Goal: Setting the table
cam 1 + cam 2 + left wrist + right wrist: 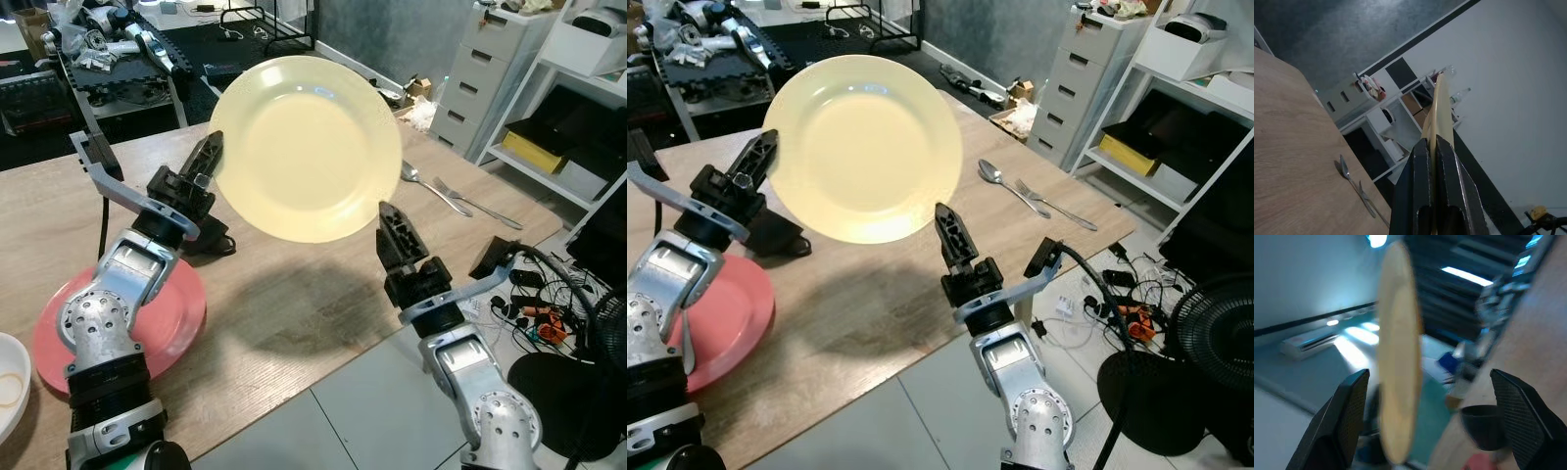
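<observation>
wooden table (294, 304) bears spoon (423, 182), fork (485, 208).

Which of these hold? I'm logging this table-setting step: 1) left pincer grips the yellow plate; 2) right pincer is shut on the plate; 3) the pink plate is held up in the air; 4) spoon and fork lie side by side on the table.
1) True: the left pincer is clamped on the rim of the yellow plate, which is held up on edge.
2) False: the right pincer is open, its fingers apart around the rim.
3) False: the pink plate lies on the table.
4) True: spoon and fork lie together.
</observation>
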